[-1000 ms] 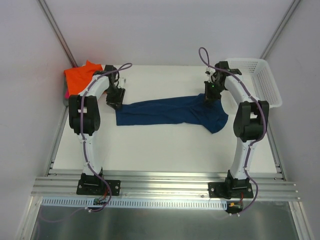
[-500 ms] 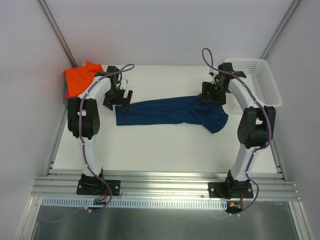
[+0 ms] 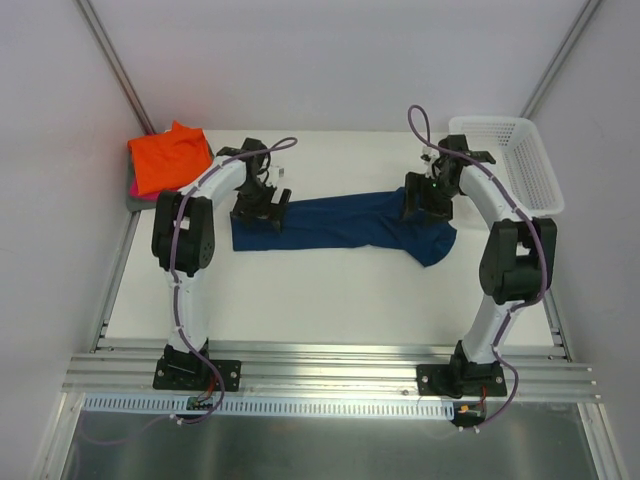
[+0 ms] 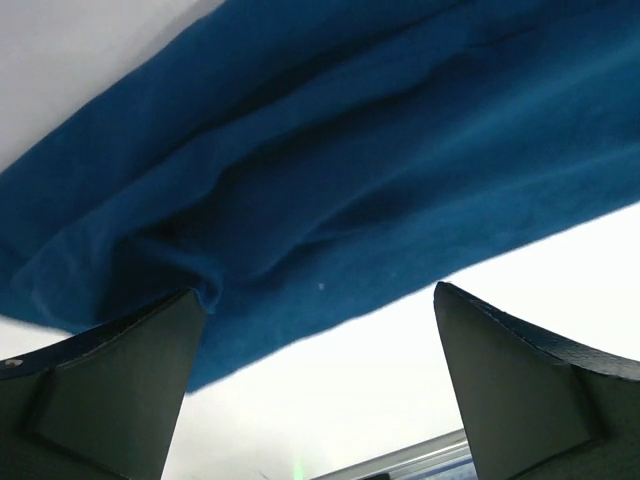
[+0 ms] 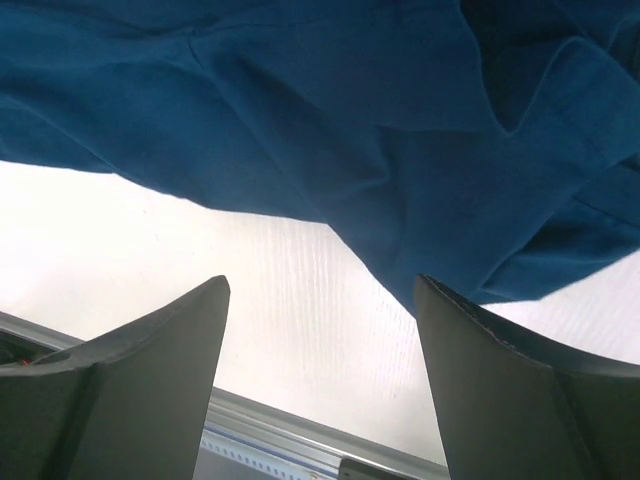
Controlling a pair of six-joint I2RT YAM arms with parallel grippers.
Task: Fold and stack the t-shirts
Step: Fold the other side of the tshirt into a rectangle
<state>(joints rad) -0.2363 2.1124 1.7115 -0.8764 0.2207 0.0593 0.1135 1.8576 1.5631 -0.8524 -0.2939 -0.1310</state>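
**Navy blue cloth t-shirt lies stretched out under two open grippers**

The navy blue cloth t-shirt lies on the white table, drawn out in a long, crumpled band from left to right across the middle; its left end is cut off fairly square; its right end is wider and bunched, with a rounded lobe sagging toward the near edge.

The left gripper hangs over the band's left end, at its far edge; in the left wrist view its two dark fingers stand wide apart with nothing pinched between them; the wrinkled blue cloth lies beneath and ahead of them; one fingertip sits just beside a pucker in the hem, though whether it touches cannot be told.

The right gripper hangs over the bunched right end, also on the far side; in the right wrist view its fingers are spread wide and empty; bare white table shows between them, and the blue folds lie just beyond the tips.

A bright orange folded t-shirt sits in the far left corner, well apart from the navy one; slivers of pink cloth and grey cloth show under its near edge.

A white plastic lattice basket stands in the far right corner, near the right arm and apart from the shirt.
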